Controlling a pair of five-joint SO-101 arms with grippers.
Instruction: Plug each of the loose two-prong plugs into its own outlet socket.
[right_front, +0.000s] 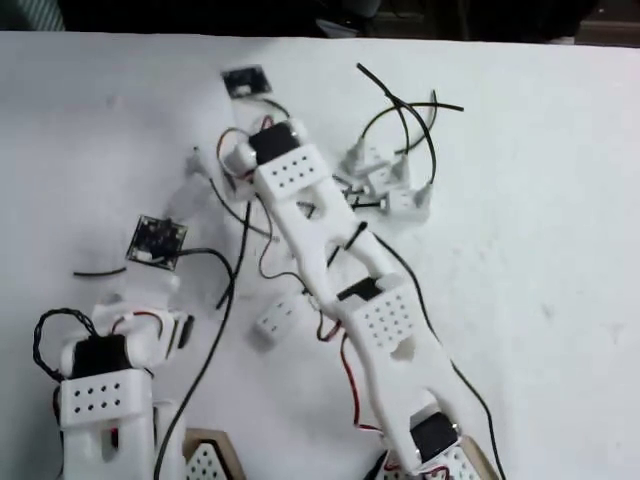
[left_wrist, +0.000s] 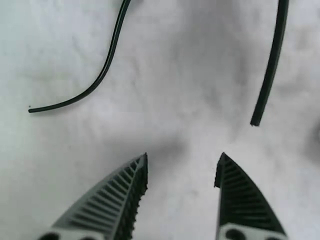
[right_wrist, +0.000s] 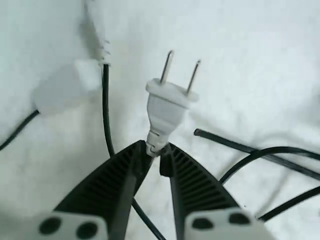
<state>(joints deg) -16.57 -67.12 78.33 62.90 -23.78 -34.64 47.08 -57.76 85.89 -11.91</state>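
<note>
Right gripper (right_wrist: 155, 148) clamped on tail of white plug (right_wrist: 167, 105), left gripper (left_wrist: 183, 159) parted wide

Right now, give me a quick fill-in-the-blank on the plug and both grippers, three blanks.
1. The white plug has ___ metal prongs.
2. The right gripper is ___ on the plug's cord end.
3. The left gripper is ___, with nothing in it, over bare table.
Missing words: two; shut; open.
</note>
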